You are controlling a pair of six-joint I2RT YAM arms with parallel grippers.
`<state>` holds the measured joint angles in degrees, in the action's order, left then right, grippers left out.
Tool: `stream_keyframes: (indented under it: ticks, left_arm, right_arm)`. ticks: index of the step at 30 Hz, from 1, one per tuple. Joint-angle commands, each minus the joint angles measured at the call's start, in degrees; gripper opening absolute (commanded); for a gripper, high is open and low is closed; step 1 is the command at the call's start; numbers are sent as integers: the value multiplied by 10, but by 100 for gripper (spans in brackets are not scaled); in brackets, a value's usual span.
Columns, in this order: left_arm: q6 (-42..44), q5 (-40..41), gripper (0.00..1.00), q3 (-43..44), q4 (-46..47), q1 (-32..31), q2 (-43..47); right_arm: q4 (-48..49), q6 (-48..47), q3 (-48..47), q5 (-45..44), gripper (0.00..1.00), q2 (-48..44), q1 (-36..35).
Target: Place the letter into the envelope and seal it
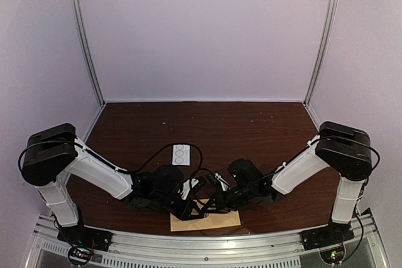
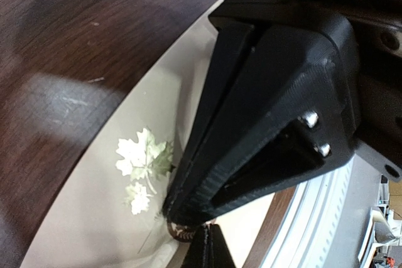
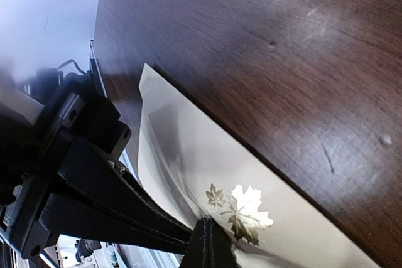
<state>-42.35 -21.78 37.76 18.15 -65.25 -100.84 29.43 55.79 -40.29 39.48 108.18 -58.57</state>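
The tan envelope (image 1: 227,220) lies flat at the table's near edge. It has maple leaves printed on it, which show in the left wrist view (image 2: 94,218) and the right wrist view (image 3: 301,218). My left gripper (image 1: 191,208) (image 2: 171,211) is shut, its tips down on the envelope by the leaves. My right gripper (image 1: 215,205) (image 3: 206,223) is shut too, and its tip meets the left one from the other side. A small round brown sticker (image 2: 180,231) with a wreath pattern sits between the two tips. The letter is hidden.
A small white card with round stickers (image 1: 181,154) lies on the brown table (image 1: 251,136) behind the grippers. The metal rail (image 1: 207,243) runs just below the envelope's near edge. Pale walls stand at the back and both sides.
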Motion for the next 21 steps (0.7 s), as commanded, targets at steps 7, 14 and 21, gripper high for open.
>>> stream_keyframes:
  ticks: [7, 14, 21]
  left_arm:
    - [-4, 15, 0, -17, -15, -3, 1]
    - [-6, 18, 0, -20, -14, -3, 5]
    - [-6, 19, 0, -20, -13, -3, 6]
  right_arm:
    - [-22, 2, 37, -43, 0, -18, 11]
    - [-29, 1, 52, -48, 0, -20, 11]
    - [-38, 1, 61, -61, 0, -33, 11]
